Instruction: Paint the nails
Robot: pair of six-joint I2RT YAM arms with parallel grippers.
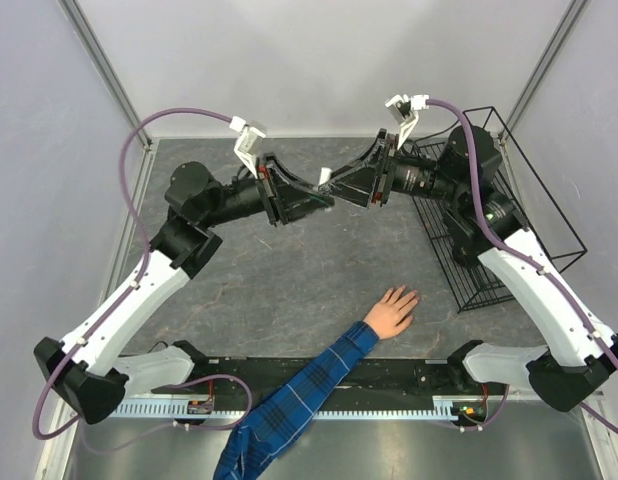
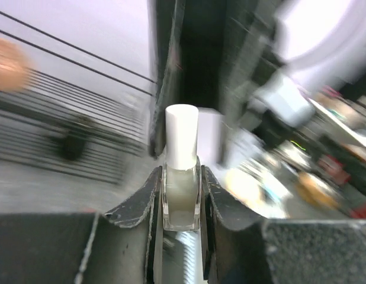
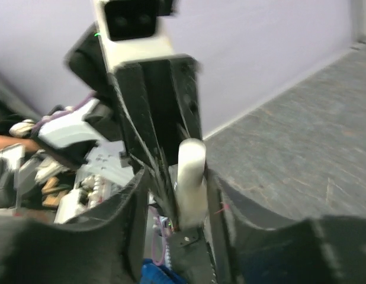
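My left gripper [image 1: 325, 199] is shut on a small clear nail polish bottle [image 2: 181, 201] with a tall white cap [image 2: 182, 136], held above the table's far middle. My right gripper [image 1: 325, 179] faces it, with its fingers on either side of that cap [image 3: 191, 177]. The cap touches one finger and a gap shows at the other. A light-skinned hand [image 1: 392, 308] with a blue plaid sleeve [image 1: 309, 390] lies flat, palm down, on the table near the front. Its nails are too small to make out. Both grippers are well behind the hand and above it.
A black wire rack [image 1: 489, 200] stands at the right of the table, close to the right arm. A black rail [image 1: 319, 375] runs along the near edge between the arm bases. Grey walls enclose the table on three sides.
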